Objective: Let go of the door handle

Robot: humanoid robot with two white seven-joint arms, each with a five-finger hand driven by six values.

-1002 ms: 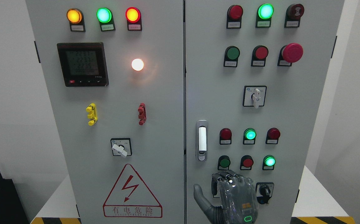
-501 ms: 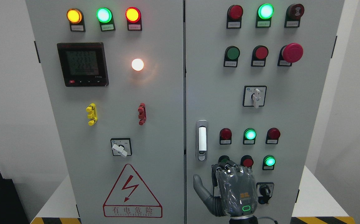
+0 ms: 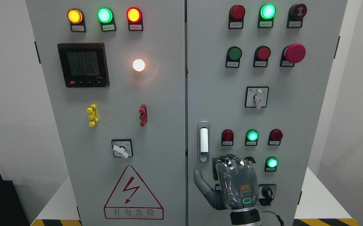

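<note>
One hand (image 3: pixel 233 185) showed, its wrist entering at the bottom edge right of the middle, so it was the right hand. It was raised in front of the right door (image 3: pixel 310 131) of a grey cabinet, back toward the camera, fingers (image 3: pixel 231 160) curled at the top and thumb (image 3: pixel 199 182) stuck out to the left, with nothing in its grasp. The handle (image 3: pixel 203 141) stood upright near the right door's left edge, just above and left of the hand and apart from it; the fingers lay beside the handle's lower end, not on it. The knuckles covered part of a row of buttons, leaving a lit green button (image 3: pixel 272 163) clear to the right. A black knob (image 3: pixel 266 192) sat just right of the hand near the door's lower edge. Higher on that door were a white selector switch (image 3: pixel 258 98) and a large red mushroom button (image 3: pixel 294 53). On the left door (image 3: pixel 162 131) a meter (image 3: pixel 83 65) sat near the upper left corner, a glowing white lamp (image 3: pixel 138 65) beside it, and a red warning triangle (image 3: pixel 133 193) near the bottom edge.
</note>
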